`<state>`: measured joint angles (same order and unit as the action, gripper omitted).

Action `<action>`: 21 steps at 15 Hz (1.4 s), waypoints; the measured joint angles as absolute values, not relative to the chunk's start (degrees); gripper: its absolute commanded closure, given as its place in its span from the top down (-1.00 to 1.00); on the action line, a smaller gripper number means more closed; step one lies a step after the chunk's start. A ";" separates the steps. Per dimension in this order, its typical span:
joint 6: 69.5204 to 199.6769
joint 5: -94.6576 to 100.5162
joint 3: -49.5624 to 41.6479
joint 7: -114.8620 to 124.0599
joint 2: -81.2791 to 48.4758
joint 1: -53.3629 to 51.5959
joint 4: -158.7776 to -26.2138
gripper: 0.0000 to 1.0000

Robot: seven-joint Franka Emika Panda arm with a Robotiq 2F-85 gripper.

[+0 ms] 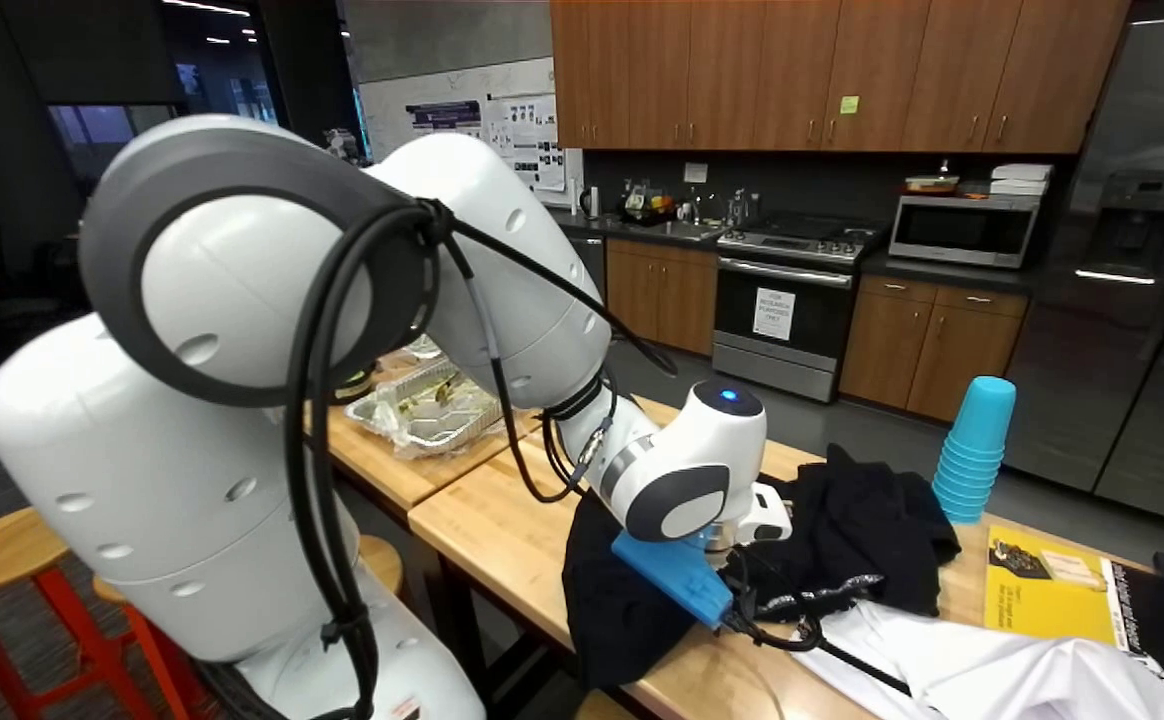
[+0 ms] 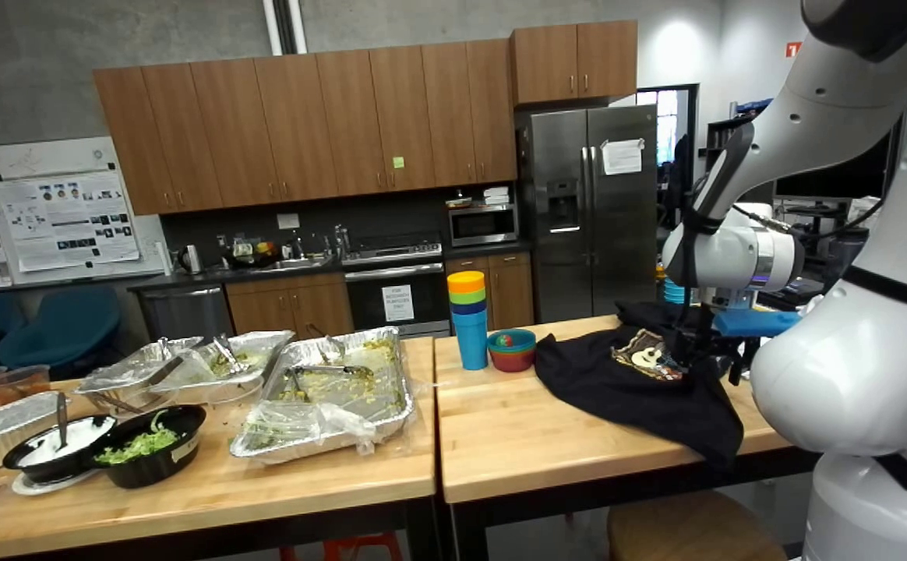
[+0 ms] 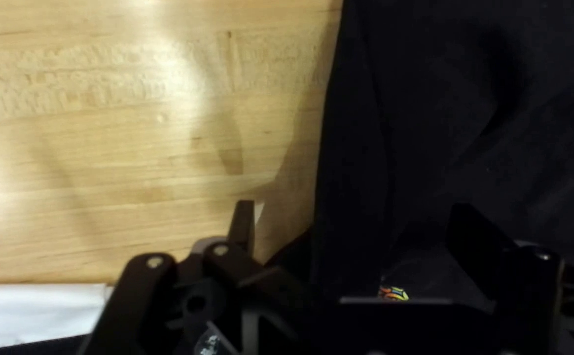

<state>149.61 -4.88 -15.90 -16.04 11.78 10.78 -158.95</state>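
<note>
Arm (image 1: 517, 290) glossy white, rounded segments, dark grey ring (image 1: 112, 255) on the big joint, shallow round recesses (image 1: 197, 348) in the shell. Thick black cables (image 1: 297, 430) outside, tied in black; black strap (image 2: 901, 292) round a limb. Silver band (image 1: 630, 462) at the wrist, grey-and-white oval (image 1: 679, 502) on the housing past it, dark end cap (image 1: 727, 404) with a small blue light (image 1: 729, 394). Flat bright blue block (image 1: 677, 580) mounted there, in both exterior views. Jaws black, jointed links, pale round screw heads (image 3: 155, 262) in the wrist view.
</note>
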 measured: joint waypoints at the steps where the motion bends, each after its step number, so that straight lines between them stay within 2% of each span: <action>1: 150.28 -4.90 -15.64 -15.80 11.40 10.73 -158.95 0.23; 8: 150.53 -4.95 -13.99 -12.65 10.89 10.33 -158.93 -0.88; 9: 150.49 -4.95 -13.82 -12.24 10.90 10.32 -158.92 -0.98; 15: 149.76 -5.63 -13.38 -11.53 12.14 10.24 -158.72 -0.97; 21: 143.41 -5.93 -13.33 -11.15 17.54 10.18 -158.38 -0.97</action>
<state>143.41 -5.93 -13.33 -11.15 17.54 10.18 -158.38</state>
